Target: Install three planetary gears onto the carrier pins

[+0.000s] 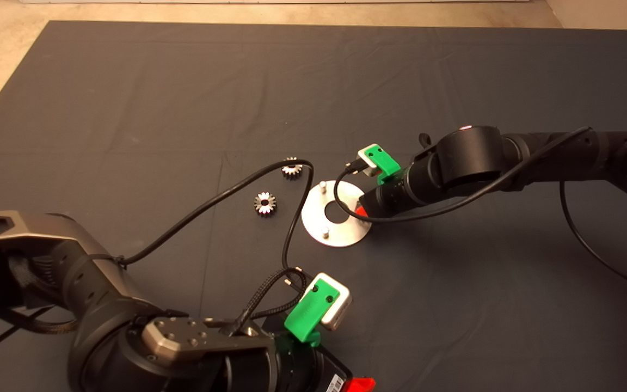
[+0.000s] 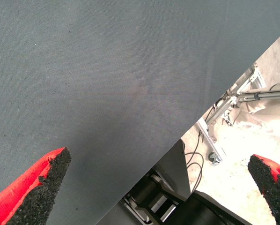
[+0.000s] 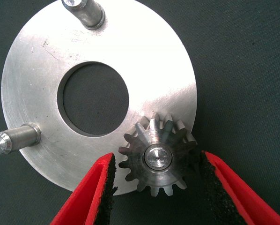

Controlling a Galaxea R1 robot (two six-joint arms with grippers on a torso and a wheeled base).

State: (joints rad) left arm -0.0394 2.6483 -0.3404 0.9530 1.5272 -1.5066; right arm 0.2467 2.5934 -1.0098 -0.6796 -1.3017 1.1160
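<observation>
one planetary gear (image 3: pixel 159 158) sits flat on a carrier pin (image 3: pixel 158 156) at the right edge of the silver disc (image 3: pixel 41 84), its hole filled by the pin's tip and its axis upright, teeth pointing outward all round. the right gripper (image 3: pixel 157 187) hangs over this gear with its red fingers (image 3: pixel 91 194) spread on either side of it; the black pads stand just beside the teeth, and whether they touch cannot be told.

the disc lies flat on the dark mat (image 1: pixel 128 98) near the middle, its centre hole showing mat through it. the other two pins (image 3: pixel 84 11) (image 3: pixel 13 138) stand upright and bare, one at the disc's far edge, one at its near edge.

two more gears lie flat on the mat to the left of the disc, apart from it and from each other: one (image 1: pixel 292 167) further away, partly crossed by a black cable (image 1: pixel 210 204), and one (image 1: pixel 265 203) nearer.

the left gripper (image 2: pixel 158 187) waits at the near edge of the mat, on the near side of the disc, its fingers (image 2: pixel 34 187) wide apart and holding nothing. its wrist view shows bare mat and floor beyond the mat's edge.
</observation>
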